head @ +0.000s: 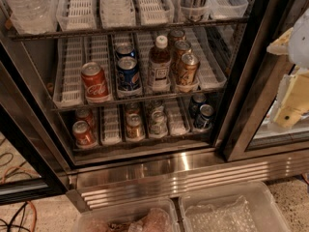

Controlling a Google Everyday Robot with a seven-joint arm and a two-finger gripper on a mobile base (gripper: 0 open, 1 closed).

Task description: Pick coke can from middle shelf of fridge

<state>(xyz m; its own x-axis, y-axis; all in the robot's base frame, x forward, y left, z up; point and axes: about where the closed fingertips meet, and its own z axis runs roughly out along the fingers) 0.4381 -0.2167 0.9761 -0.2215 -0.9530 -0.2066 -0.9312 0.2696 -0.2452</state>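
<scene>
The coke can is standing front-left on the middle shelf of the fridge, just beside a blue Pepsi can that a careless reach could be knocking over. The gripper is hanging well apart at the right, partly cut off; it is spread wide open.

Two clear plastic bins sit side by side on a speckled floor under warm light. Orange and black cables trail at left. The gripper hangs at the right edge.
</scene>
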